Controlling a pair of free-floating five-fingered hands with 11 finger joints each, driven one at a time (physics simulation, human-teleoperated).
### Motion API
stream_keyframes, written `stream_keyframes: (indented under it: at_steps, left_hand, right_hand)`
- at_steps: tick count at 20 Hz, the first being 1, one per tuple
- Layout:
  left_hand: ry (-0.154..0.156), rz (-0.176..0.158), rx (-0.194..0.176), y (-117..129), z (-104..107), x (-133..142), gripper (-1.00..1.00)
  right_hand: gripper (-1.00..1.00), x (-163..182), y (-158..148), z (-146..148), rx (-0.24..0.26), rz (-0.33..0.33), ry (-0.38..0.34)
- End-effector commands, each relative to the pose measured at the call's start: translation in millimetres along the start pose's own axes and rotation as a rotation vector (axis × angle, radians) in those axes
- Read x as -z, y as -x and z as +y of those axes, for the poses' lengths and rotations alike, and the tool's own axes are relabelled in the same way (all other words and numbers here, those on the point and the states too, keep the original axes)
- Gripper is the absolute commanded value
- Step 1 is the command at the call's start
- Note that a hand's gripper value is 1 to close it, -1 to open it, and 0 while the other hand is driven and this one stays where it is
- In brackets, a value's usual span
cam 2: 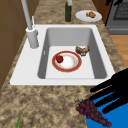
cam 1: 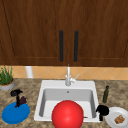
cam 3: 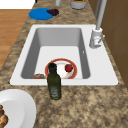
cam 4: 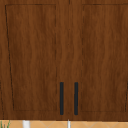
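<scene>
My left hand (cam 1: 16,93) hangs over the blue plate (cam 1: 12,115) on the counter left of the sink (cam 1: 43,86). In the left side view that hand (cam 2: 115,88) has straight, spread fingers reaching to the stem end of a dark purple grape bunch (cam 2: 92,111). The bunch lies half on the plate's edge (cam 2: 121,118). From the front the grapes (cam 1: 22,100) sit just right of the hand. My right hand (cam 1: 102,110) hovers at the sink's front right corner beside a white plate (cam 1: 110,115), fingers relaxed and holding nothing.
In the basin a red-rimmed plate (cam 2: 76,67) carries a small red fruit (cam 2: 59,59), with a brown item (cam 2: 82,50) beside it. A dark bottle (cam 1: 106,94) and bread (cam 1: 119,119) are at the right. A big red ball (cam 1: 67,114) covers the sink's front. A faucet (cam 1: 68,76) and a plant (cam 1: 6,80) stand behind.
</scene>
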Motion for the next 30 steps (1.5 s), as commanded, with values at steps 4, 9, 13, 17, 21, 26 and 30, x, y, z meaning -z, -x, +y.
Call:
stream_keyframes:
  at_steps: [4, 9, 13, 17, 21, 26, 30]
  left_hand:
    - [-0.035, 0.034, -0.064, 54.4, -15.8, 11.0, -1.0]
    - [-0.017, 0.055, -0.081, 87.0, -29.0, 12.7, -1.0]
    - [0.0, 0.04, -0.144, 107.4, -28.4, 13.7, -1.0]
    - [0.015, 0.044, -0.203, 125.5, -31.7, 15.3, -1.0]
    - [0.018, 0.012, -0.236, 143.1, -35.2, 2.1, -1.0]
    - [0.031, -0.012, -0.147, 135.1, -48.4, -12.6, 1.0]
    - [0.011, -0.009, -0.068, 125.9, -48.4, -12.3, 1.0]
  right_hand:
    - [0.0, 0.0, 0.0, 0.0, 0.0, 0.0, 0.0]
    - [0.0, 0.0, 0.0, 0.0, 0.0, 0.0, 0.0]
    - [0.0, 0.0, 0.0, 0.0, 0.0, 0.0, 0.0]
    - [0.0, 0.0, 0.0, 0.0, 0.0, 0.0, 0.0]
    - [0.0, 0.0, 0.0, 0.0, 0.0, 0.0, 0.0]
    - [0.0, 0.0, 0.0, 0.0, 0.0, 0.0, 0.0]
    - [0.0, 0.0, 0.0, 0.0, 0.0, 0.0, 0.0]
